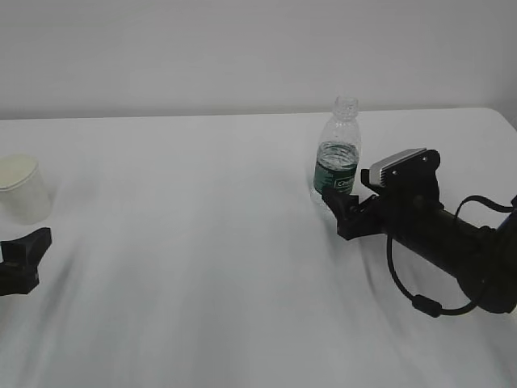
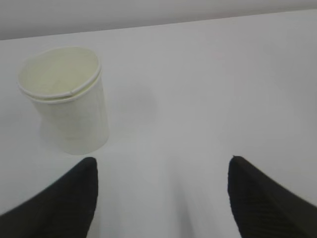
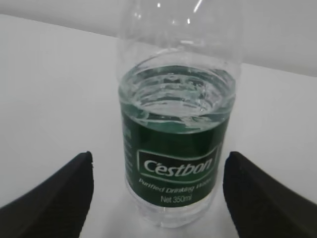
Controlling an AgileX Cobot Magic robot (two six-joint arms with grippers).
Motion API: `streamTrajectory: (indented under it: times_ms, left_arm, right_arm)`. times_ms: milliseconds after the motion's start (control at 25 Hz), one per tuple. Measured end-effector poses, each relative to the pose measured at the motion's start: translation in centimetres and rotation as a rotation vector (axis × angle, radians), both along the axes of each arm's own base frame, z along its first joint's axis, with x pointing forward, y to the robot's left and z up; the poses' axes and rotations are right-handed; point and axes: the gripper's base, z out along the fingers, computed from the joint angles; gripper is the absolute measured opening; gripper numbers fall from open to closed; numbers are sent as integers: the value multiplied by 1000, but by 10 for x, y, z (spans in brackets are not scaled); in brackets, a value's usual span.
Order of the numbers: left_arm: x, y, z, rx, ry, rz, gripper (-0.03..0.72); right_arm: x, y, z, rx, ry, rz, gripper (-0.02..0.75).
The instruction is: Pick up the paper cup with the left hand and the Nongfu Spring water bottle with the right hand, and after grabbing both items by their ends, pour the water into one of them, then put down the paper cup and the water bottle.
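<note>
Both grippers read as spread from where I sit, neither one gripping anything. On the exterior view my right hand (image 1: 346, 204) lies low on the white table (image 1: 202, 242) on the right side, its silver-grey plate up and its black fingers reaching to the base of the C'estbon water bottle (image 1: 338, 149), which stands upright and capless; I cannot tell from this angle whether a finger touches it. My left hand (image 1: 24, 257) shows only as a black tip at the left edge, just in front of the paper cup (image 1: 22, 187), which stands upright near that edge, apart from the gripper. On the left wrist view the two dark fingertips (image 2: 64, 203) sit wide apart at the bottom corners, and the cup (image 2: 67, 99) stands ahead of the left one, off to the left of the gap, not between them. On the right wrist view the fingertips (image 3: 54, 198) flank the bottle (image 3: 176, 144) with table showing on both sides; the water (image 3: 176, 91) reaches just above the green label.
</note>
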Motion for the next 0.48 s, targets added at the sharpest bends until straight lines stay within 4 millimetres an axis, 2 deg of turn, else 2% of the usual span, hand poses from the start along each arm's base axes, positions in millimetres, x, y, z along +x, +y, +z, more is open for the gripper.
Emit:
streamTrajectory:
  times_ms: [480]
  left_arm:
    - [0, 0, 0, 12, -1, -3, 587]
  right_arm:
    - [11, 2, -10, 1, -4, 0, 625]
